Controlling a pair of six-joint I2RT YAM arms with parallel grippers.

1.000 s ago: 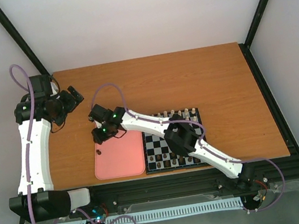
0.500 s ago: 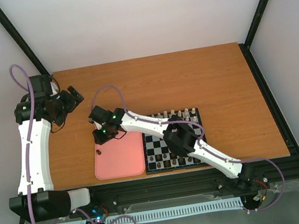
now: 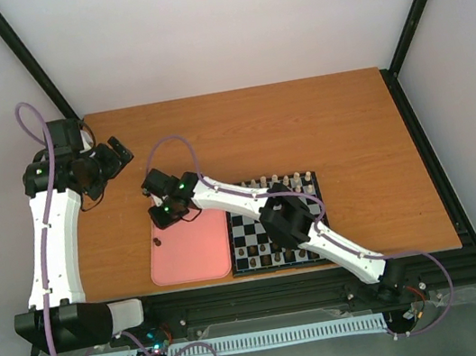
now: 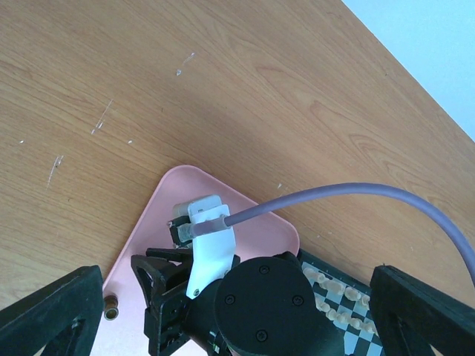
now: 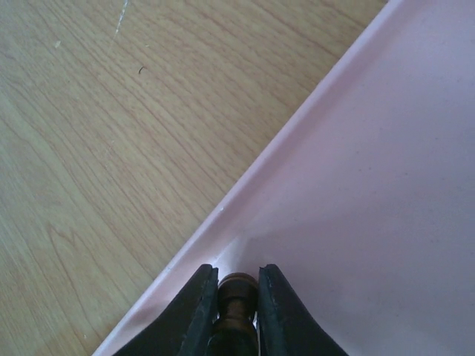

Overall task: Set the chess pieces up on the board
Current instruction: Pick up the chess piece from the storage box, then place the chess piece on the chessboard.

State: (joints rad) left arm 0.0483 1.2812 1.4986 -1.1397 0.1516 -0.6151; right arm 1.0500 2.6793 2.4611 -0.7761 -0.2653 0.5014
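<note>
Currently my right gripper is pressed together on a tiny dark brown chess piece, with one finger against each flank. The piece sits at the bottom centre of the right wrist view, and its rounded head is nearly level with the fingertips. I judge that this deep hold guards against the piece twisting out during transfer.

The pinch occurs just inside the raised rim of the plain pink rectangular tray, near the tray's upper left corner in the overhead view. The orange-brown wooden table lies directly beyond the rim.

The small square black-and-white chessboard lies just beside the tray, to its right, and my right arm crosses above it. A row of cream-white pieces lines its upper edge.

My left gripper is spread wide at the upper left of the table, well apart, presumably to leave the work zone free. The next step, as I judge it, is to lift and then carry rightward to the chessboard.
</note>
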